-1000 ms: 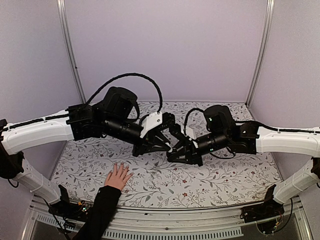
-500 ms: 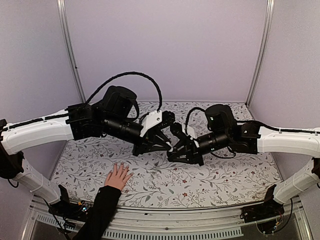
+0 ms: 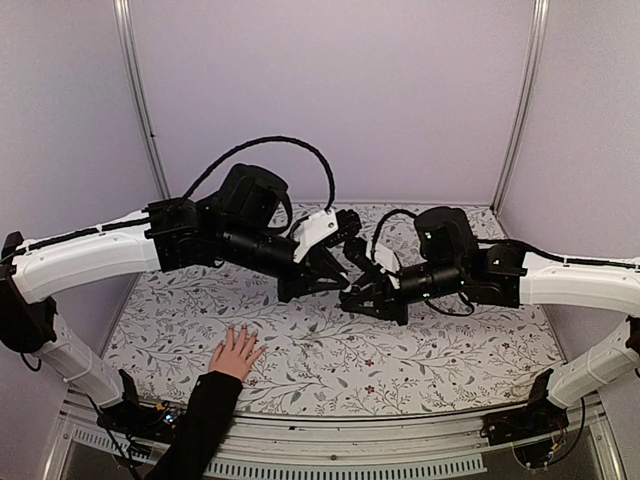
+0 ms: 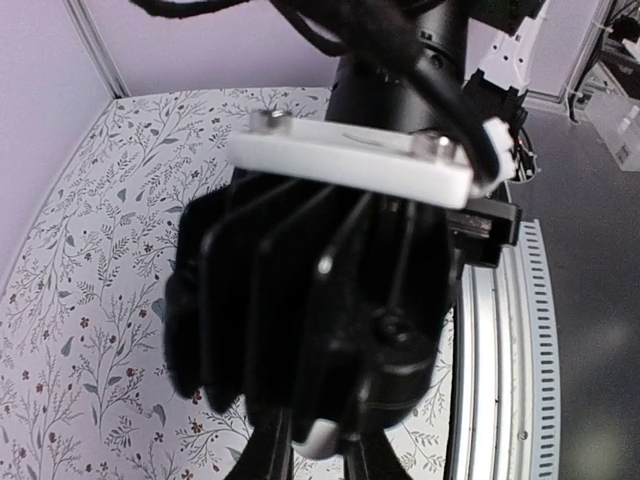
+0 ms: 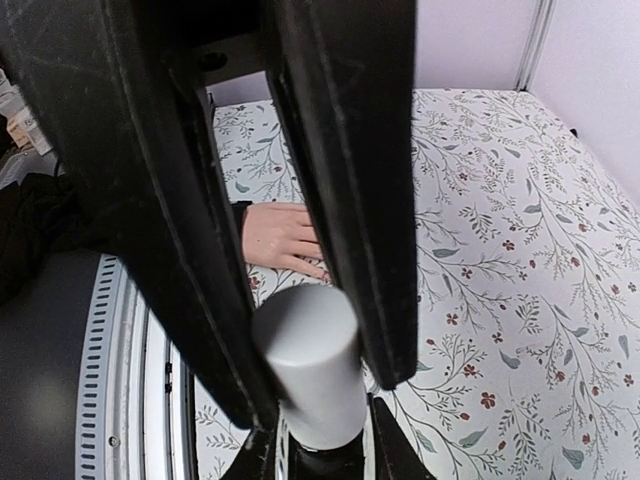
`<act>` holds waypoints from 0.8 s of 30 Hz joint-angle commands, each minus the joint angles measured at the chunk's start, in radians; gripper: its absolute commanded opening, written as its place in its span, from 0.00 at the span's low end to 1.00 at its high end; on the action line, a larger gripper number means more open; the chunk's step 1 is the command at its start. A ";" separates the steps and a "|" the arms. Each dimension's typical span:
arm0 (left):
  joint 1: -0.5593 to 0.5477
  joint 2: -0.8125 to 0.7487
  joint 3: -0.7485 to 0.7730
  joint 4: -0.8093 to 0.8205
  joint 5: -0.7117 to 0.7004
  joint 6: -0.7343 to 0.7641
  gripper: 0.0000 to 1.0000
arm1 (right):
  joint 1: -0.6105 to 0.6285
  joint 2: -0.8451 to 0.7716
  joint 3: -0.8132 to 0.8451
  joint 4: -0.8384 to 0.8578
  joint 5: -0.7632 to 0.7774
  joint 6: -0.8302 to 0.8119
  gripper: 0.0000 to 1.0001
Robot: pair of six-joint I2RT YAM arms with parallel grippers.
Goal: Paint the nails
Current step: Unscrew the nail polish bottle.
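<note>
A light-skinned hand (image 3: 237, 352) in a black sleeve lies flat near the table's front left, its nails too small to make out. The hand (image 5: 285, 235) also shows in the right wrist view. Above the table's middle my two grippers meet tip to tip. My right gripper (image 3: 354, 292) (image 5: 318, 455) is shut on a small dark bottle (image 5: 320, 468). My left gripper (image 3: 338, 277) (image 4: 320, 452) is shut on the bottle's white cap (image 5: 308, 362) (image 4: 322, 437). Both are well right of the hand and above it.
A floral cloth (image 3: 450, 350) covers the table. Lilac walls with metal posts (image 3: 140, 100) close the back and sides. A metal rail (image 3: 400, 440) runs along the near edge. The right gripper's black body (image 4: 320, 300) fills the left wrist view.
Both grippers, still joined at the bottle and cap, have moved a little. The left arm has shifted to the right. The hand has stayed put.
</note>
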 commanded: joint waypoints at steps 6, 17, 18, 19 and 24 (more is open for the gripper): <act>-0.016 -0.013 0.011 0.057 -0.038 -0.037 0.30 | 0.004 -0.061 -0.001 0.120 0.093 0.035 0.00; 0.023 -0.254 -0.271 0.392 0.098 -0.050 0.57 | -0.026 -0.136 -0.062 0.193 -0.119 0.034 0.00; 0.031 -0.275 -0.309 0.445 0.146 -0.056 0.56 | -0.025 -0.144 -0.059 0.194 -0.177 0.027 0.00; 0.035 -0.292 -0.343 0.517 0.203 -0.056 0.56 | -0.026 -0.147 -0.052 0.190 -0.247 0.018 0.00; 0.036 -0.282 -0.381 0.668 0.381 -0.056 0.54 | -0.024 -0.116 0.016 0.133 -0.526 -0.003 0.00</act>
